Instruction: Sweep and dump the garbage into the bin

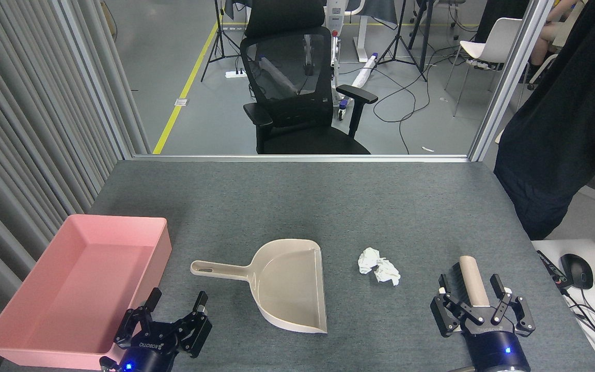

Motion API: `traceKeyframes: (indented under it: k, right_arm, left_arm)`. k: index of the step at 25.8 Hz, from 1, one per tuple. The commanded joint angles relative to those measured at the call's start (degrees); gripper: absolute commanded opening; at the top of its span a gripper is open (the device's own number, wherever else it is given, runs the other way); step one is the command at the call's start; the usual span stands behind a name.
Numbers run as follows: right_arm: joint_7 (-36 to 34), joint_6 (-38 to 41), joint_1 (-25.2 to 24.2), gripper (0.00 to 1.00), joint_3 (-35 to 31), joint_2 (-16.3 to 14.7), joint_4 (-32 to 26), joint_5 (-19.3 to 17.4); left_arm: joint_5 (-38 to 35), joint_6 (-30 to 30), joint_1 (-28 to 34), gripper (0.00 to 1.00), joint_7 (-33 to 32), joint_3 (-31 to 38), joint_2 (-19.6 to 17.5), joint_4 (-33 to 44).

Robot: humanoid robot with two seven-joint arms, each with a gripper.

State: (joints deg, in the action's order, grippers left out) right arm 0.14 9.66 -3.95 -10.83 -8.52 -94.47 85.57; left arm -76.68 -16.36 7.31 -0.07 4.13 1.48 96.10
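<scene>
Sweeping Not Yet Begun: Garbage Lies Unswept, Bin Stands Empty

Judging by how things lie, almost the whole task remains. The garbage (378, 266), a crumpled wad of white tissue paper, rests on the grey felt-like table top (297, 196), well ahead of and to the left of the right gripper's fingers (496, 285). It lies just beside the open mouth of the beige plastic long-handled dustpan (290, 281) but apart from it; none of the paper is inside the pan.

The right gripper (471, 289) has its fingers spread wide, and in view with it is a beige cylindrical brush handle with black bristles (469, 279). The pads do not press on the handle, but whether they flank it, I cannot tell; the jaws look too wide for a firm clamp.

The left gripper (176, 302) stands open and holds nothing. The dustpan's handle lies ahead of its fingertips and slightly to their right, untouched. The bin (78, 289), a shallow rectangular pink plastic tray with sloping sides, sits directly to the left of those fingers, its near right wall close by, and its floor shows bare.

Left to do, as I judge it: secure the brush, take the dustpan handle, sweep the wad into the pan, carry the pan over the tray and tip it out.
</scene>
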Motion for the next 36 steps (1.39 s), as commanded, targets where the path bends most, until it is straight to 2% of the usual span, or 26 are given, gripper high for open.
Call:
traceKeyframes:
  k: [1, 8, 18, 22, 26, 30, 36]
  right_arm:
    - [-0.1, 0.0, -0.1, 0.99, 0.0, 0.0, 0.2, -0.1]
    - [-0.1, 0.2, -0.3, 0.99, 0.0, -0.3, 0.2, 0.0]
    - [-0.1, 0.2, -0.4, 0.99, 0.0, -0.4, 0.2, 0.0]
    - [-0.1, 0.3, -0.3, 0.99, 0.0, -0.5, 0.2, -0.1]
    - [-0.1, 0.2, -0.3, 0.99, 0.0, -0.5, 0.2, -0.1]
    - [-0.1, 0.2, -0.4, 0.99, 0.0, -0.4, 0.2, -0.1]
    - [-0.1, 0.2, -0.4, 0.99, 0.0, -0.1, 0.3, -0.1]
  left_arm:
    - [0.0, 0.0, -0.1, 0.99, 0.0, 0.0, 0.0, 0.1]
    - [0.7, 0.0, -0.8, 0.99, -0.3, 0.2, -0.3, 0.0]
    - [1.7, -0.8, -1.6, 0.99, -6.3, 0.4, -0.5, -0.2]
    - [1.8, 0.0, -4.1, 0.99, -6.5, 1.7, -0.4, -0.5]
    - [4.3, 0.0, -4.1, 0.99, -7.0, 3.7, -0.4, -0.5]
    - [4.9, -0.7, -4.1, 0.99, -10.7, 3.7, -1.9, -0.5]
    - [5.0, -0.7, -4.0, 0.99, -10.5, 3.6, -2.9, -0.6]
